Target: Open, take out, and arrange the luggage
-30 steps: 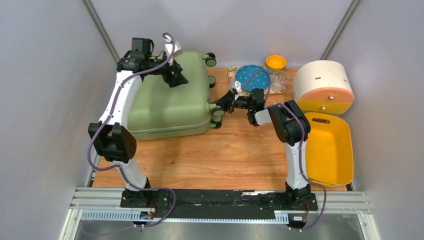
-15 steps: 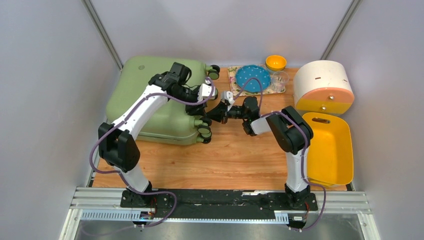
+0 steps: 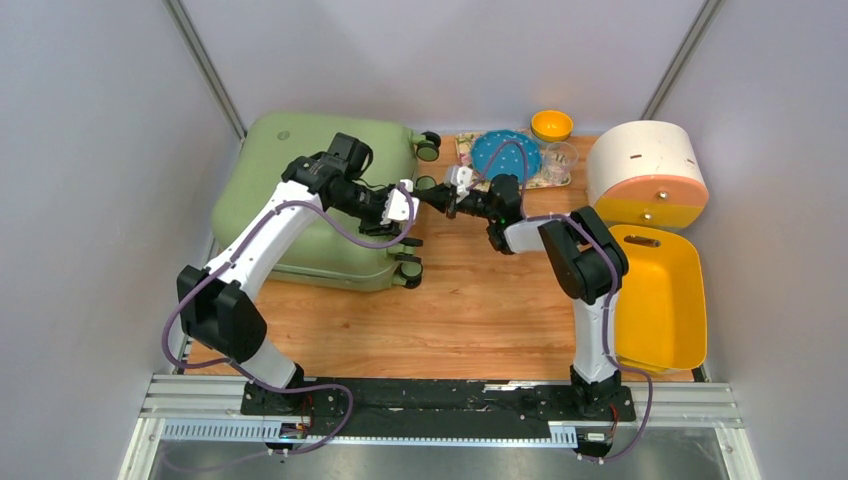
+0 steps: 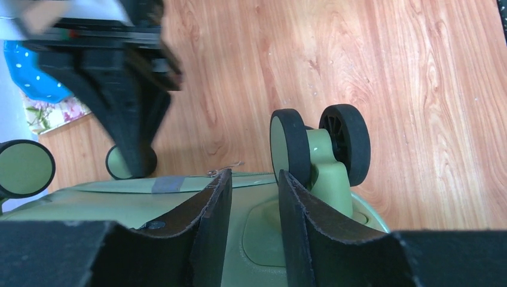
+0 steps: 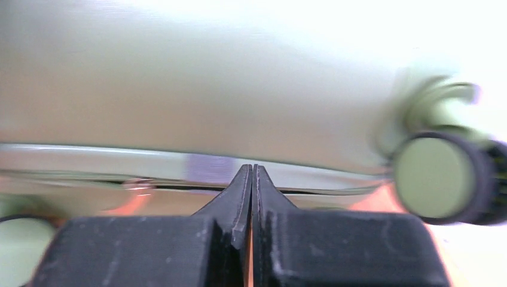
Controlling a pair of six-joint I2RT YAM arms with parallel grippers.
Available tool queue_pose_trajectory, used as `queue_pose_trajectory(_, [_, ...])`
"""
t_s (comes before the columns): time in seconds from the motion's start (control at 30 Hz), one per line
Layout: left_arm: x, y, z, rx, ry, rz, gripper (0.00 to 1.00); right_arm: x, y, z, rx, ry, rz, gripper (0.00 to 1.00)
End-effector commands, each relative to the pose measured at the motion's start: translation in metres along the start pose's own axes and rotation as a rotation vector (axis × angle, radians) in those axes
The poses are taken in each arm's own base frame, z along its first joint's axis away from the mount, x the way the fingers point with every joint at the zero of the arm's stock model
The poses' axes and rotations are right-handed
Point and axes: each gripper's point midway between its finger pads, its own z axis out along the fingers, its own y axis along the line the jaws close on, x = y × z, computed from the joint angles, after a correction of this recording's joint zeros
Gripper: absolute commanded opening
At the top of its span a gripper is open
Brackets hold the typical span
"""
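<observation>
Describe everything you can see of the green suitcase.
The luggage is a sage-green hard shell with rounded corners, looking like smooth plastic. It lies flat and closed at the far left of the table, its black wheels with green hubs facing right. The open left gripper hovers over its wheel end; the shut right gripper points at its seam.

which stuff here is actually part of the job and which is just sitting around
Part of the job: luggage, lying flat on the table.

Just lying about: blue plate, orange bowl, clear glass, round drawer box, yellow tray.
</observation>
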Motion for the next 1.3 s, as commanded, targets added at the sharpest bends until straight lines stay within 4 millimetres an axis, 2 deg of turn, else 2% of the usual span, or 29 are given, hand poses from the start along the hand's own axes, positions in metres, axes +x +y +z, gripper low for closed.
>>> queue_pose_trajectory(0.0, [0.028,-0.071,-0.005,0.218,0.089,-0.176,0.44,-0.012,-0.063,-0.002,0.154,-0.028,-0.182,0.00])
queue_pose_trajectory(0.07, [0.029,-0.074,-0.004,0.231,0.089,-0.180,0.44,-0.003,-0.073,-0.004,0.162,-0.024,-0.191,0.00])
queue_pose_trajectory(0.13, [0.032,-0.075,-0.003,0.234,0.099,-0.189,0.44,-0.008,-0.087,-0.005,0.166,-0.055,-0.214,0.00])
queue_pose_trajectory(0.17, [0.033,-0.074,-0.002,0.234,0.100,-0.199,0.44,-0.002,-0.087,-0.005,0.155,-0.060,-0.195,0.00])
queue_pose_trajectory(0.2, [0.030,-0.070,-0.004,0.225,0.097,-0.197,0.44,-0.011,-0.092,-0.006,0.148,-0.085,-0.162,0.00])
queue_pose_trajectory(0.23, [0.030,-0.070,-0.003,0.229,0.094,-0.210,0.45,-0.010,-0.090,-0.012,0.104,-0.085,-0.136,0.03])
queue_pose_trajectory(0.3, [0.029,-0.068,-0.005,0.225,0.086,-0.212,0.47,-0.018,-0.077,-0.017,0.024,-0.087,-0.043,0.13])
queue_pose_trajectory(0.33, [0.029,-0.070,-0.005,0.232,0.083,-0.203,0.49,-0.022,-0.066,-0.025,-0.030,-0.084,-0.018,0.25])
queue_pose_trajectory(0.4, [0.036,-0.080,-0.004,0.258,0.098,-0.196,0.50,-0.020,-0.047,-0.032,-0.079,-0.061,0.042,0.36])
queue_pose_trajectory(0.43, [0.037,-0.085,-0.005,0.273,0.100,-0.180,0.50,-0.024,-0.029,-0.039,-0.147,-0.047,0.042,0.43])
queue_pose_trajectory(0.5, [0.041,-0.095,-0.005,0.298,0.104,-0.176,0.50,-0.019,-0.013,-0.043,-0.174,0.001,0.142,0.48])
queue_pose_trajectory(0.53, [0.039,-0.103,-0.007,0.324,0.102,-0.183,0.50,-0.025,-0.008,-0.042,-0.171,0.013,0.160,0.52])
queue_pose_trajectory(0.57, [0.039,-0.108,-0.008,0.340,0.097,-0.182,0.50,-0.016,0.002,-0.044,-0.179,0.066,0.241,0.54])
queue_pose_trajectory(0.67, [0.036,-0.124,-0.012,0.393,0.090,-0.187,0.50,-0.006,0.020,-0.042,-0.167,0.154,0.235,0.54])
queue_pose_trajectory(0.8, [0.047,-0.148,-0.014,0.432,0.121,-0.150,0.50,-0.009,0.046,-0.030,-0.139,0.116,0.237,0.45])
queue_pose_trajectory(0.87, [0.050,-0.156,-0.016,0.441,0.134,-0.130,0.50,-0.013,0.049,-0.024,-0.105,0.093,0.230,0.44])
queue_pose_trajectory(0.9, [0.055,-0.163,-0.015,0.459,0.147,-0.126,0.50,-0.007,0.062,-0.022,-0.111,0.096,0.250,0.44])
queue_pose_trajectory(0.97, [0.060,-0.170,-0.018,0.467,0.167,-0.111,0.50,-0.008,0.066,-0.018,-0.094,0.078,0.242,0.45])
queue_pose_trajectory(1.03, [0.061,-0.174,-0.019,0.471,0.171,-0.106,0.50,-0.005,0.079,-0.015,-0.107,0.079,0.270,0.47])
queue_pose_trajectory(1.13, [0.059,-0.175,-0.019,0.465,0.165,-0.115,0.50,-0.008,0.084,-0.007,-0.106,0.074,0.281,0.54])
queue_pose_trajectory(1.23, [0.059,-0.175,-0.020,0.463,0.169,-0.111,0.50,-0.011,0.090,0.003,-0.168,0.091,0.451,0.64])
queue_pose_trajectory(1.27, [0.059,-0.174,-0.020,0.462,0.171,-0.110,0.50,-0.011,0.092,0.004,-0.182,0.090,0.483,0.64])
